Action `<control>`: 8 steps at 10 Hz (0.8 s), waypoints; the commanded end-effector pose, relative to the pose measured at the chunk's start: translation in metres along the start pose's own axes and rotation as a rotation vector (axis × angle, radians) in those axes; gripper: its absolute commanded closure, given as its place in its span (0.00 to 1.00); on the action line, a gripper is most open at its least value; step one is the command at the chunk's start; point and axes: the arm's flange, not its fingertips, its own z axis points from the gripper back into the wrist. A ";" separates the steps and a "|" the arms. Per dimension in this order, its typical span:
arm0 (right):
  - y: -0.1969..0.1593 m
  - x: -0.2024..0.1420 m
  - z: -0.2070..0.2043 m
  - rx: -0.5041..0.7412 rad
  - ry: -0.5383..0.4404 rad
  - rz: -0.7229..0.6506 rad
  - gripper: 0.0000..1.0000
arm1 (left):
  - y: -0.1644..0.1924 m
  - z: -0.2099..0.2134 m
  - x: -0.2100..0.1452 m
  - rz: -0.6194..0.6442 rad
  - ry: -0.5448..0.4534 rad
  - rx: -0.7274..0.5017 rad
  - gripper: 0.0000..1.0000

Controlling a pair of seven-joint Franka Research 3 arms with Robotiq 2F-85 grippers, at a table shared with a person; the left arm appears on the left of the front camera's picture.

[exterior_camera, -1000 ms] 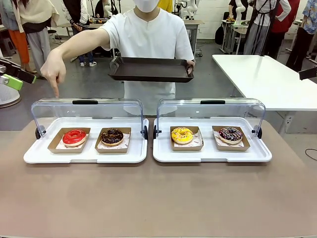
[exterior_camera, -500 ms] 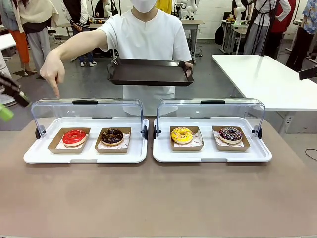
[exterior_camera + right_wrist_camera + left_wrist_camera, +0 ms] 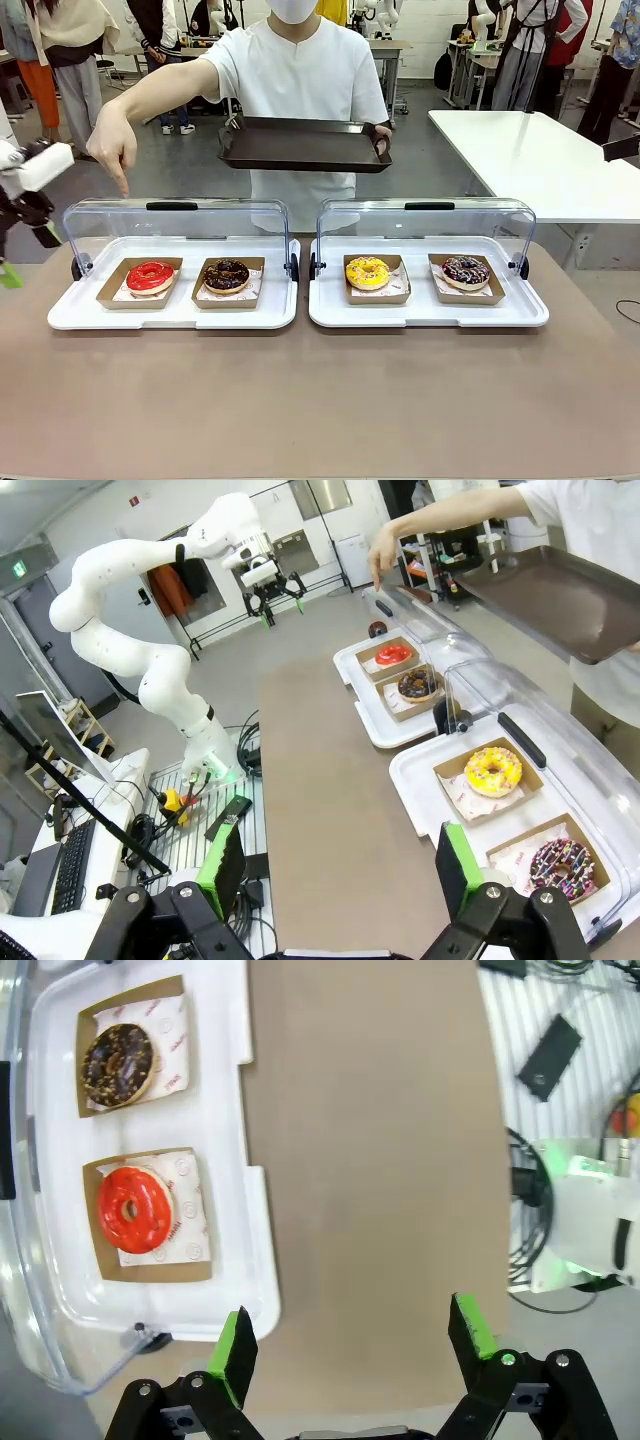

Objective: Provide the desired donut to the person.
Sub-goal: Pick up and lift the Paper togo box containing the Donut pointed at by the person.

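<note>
While left gripper (image 3: 350, 1325) hovers beside white tray (image 3: 255, 1240) rim | right gripper (image 3: 340, 855) well apart | fingers (image 3: 235, 1345) wide (both grippers)

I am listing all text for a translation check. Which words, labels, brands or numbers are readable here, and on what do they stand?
No text can be read.
Red print on the paper liner under the red donut: too small to read.
Green sign high on the wall: blurred.

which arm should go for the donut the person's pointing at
Left. The hand points down toward the red donut, leftmost of the four. The open left gripper hangs beside its tray; the right gripper is at the table's other side.
</note>
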 end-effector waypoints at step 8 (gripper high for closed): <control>-0.001 0.000 0.000 0.008 -0.012 0.001 0.00 | 0.066 -0.111 0.007 0.092 0.151 0.101 0.00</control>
